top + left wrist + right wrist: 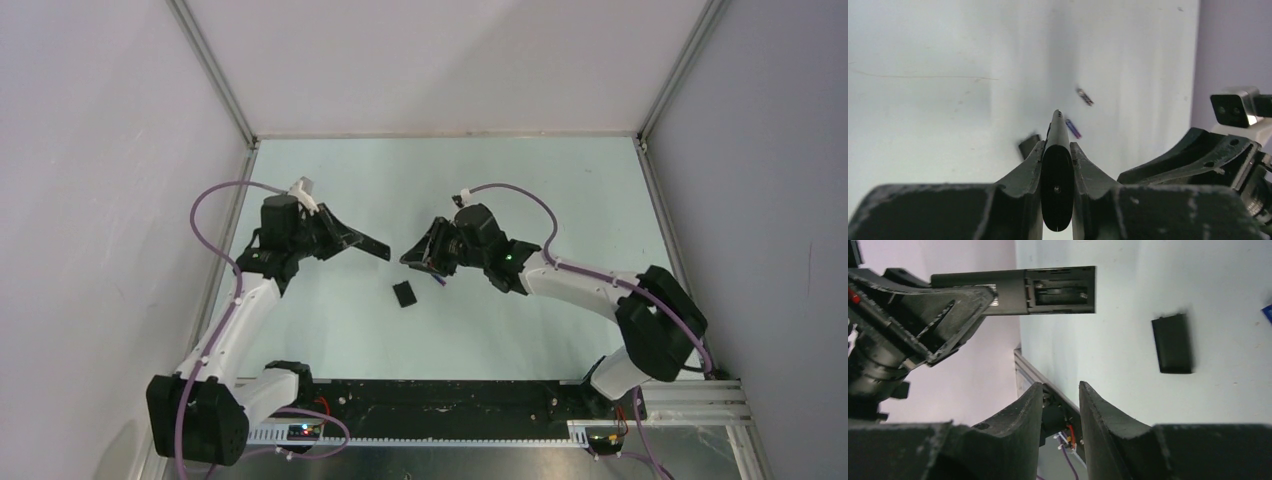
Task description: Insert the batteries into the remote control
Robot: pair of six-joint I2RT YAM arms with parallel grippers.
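My left gripper (1057, 145) is shut on the remote control (1057, 175), a slim black bar seen end-on and held off the table. From the right wrist view, the remote control (1058, 290) shows its open battery recess, which looks empty. Two batteries lie loose on the table beyond it: a blue-purple one (1073, 128) and a dark one (1084, 96). My right gripper (1060, 390) hovers facing the remote's free end, its jaws a little apart with nothing between them. In the top view the right gripper (415, 255) is just right of the remote's tip (380, 250).
A small loose black cover plate (404, 294) lies on the pale table below the two grippers, and appears as the cover plate (1173, 342) in the right wrist view. Grey walls with metal frame rails enclose the table on three sides.
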